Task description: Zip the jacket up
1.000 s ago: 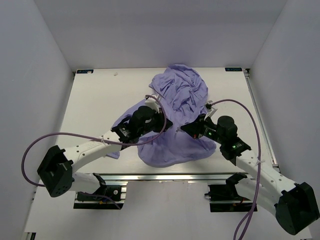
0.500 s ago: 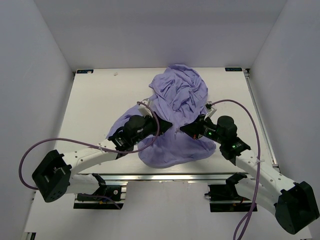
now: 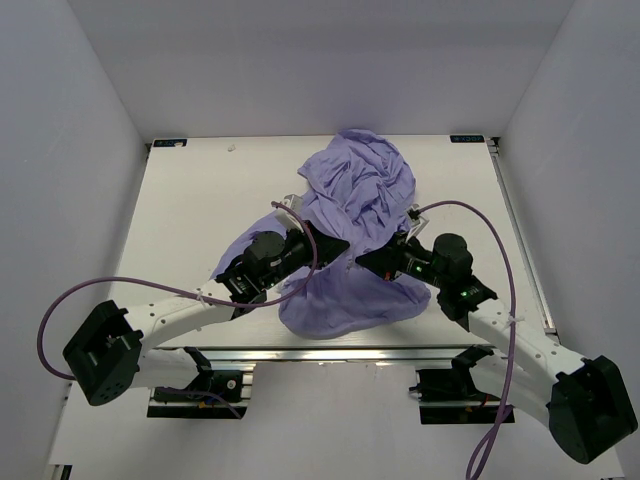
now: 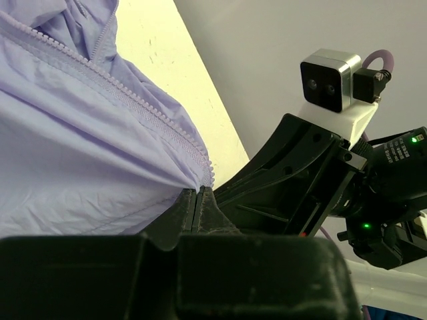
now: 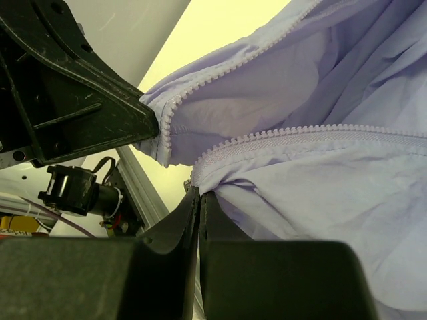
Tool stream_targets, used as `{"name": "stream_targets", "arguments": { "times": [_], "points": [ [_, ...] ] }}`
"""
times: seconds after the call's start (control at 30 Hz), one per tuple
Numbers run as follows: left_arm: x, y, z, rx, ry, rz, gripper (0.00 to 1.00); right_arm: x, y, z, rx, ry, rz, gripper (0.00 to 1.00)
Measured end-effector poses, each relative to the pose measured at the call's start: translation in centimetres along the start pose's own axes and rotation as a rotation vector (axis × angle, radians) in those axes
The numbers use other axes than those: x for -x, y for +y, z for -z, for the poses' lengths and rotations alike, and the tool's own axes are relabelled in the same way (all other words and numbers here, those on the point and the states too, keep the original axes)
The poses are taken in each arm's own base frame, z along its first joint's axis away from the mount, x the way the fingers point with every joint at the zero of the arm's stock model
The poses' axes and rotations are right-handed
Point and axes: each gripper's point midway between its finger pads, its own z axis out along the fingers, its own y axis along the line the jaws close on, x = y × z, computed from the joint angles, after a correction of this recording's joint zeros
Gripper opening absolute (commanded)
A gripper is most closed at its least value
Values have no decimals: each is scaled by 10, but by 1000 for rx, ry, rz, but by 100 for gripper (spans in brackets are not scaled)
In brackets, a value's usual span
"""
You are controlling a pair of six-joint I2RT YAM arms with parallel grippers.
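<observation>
The lavender jacket (image 3: 355,200) lies crumpled in the middle of the table, its lower part lifted between the two arms. My left gripper (image 3: 341,245) is shut on the bottom end of one zipper edge (image 4: 137,107); its jaws (image 4: 199,192) pinch the fabric. My right gripper (image 3: 361,263) is shut on the bottom end of the other zipper edge (image 5: 300,133), pinched at the jaws (image 5: 199,195). The two grippers' tips are nearly touching, and the two rows of teeth run side by side, not joined. The slider is hard to make out.
The white table (image 3: 190,200) has raised walls at the left, the right and the back. An aluminium rail (image 3: 330,352) runs along the near edge. Each arm's purple cable (image 3: 70,300) loops out beside it. The right arm's wrist camera (image 4: 330,79) faces the left one closely.
My left gripper has risen slightly with its zipper edge, still close to the right gripper. The right gripper has shifted slightly left. Both stay shut on the fabric.
</observation>
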Motion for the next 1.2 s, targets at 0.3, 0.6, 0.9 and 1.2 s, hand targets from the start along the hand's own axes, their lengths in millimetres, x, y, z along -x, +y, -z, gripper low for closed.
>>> {"name": "stream_targets", "arguments": {
  "times": [0.3,0.6,0.9,1.2],
  "points": [
    [-1,-2,0,-12,6,-1,0,7,2,3,-6,-31,21,0],
    [-3,1,1,0,15,-7,0,6,1,8,-31,-27,35,0],
    [-5,2,1,5,21,-9,0,13,2,8,-34,-38,36,0],
    [-6,2,1,2,25,-9,0,11,4,7,-24,-27,13,0]
  ]
}}
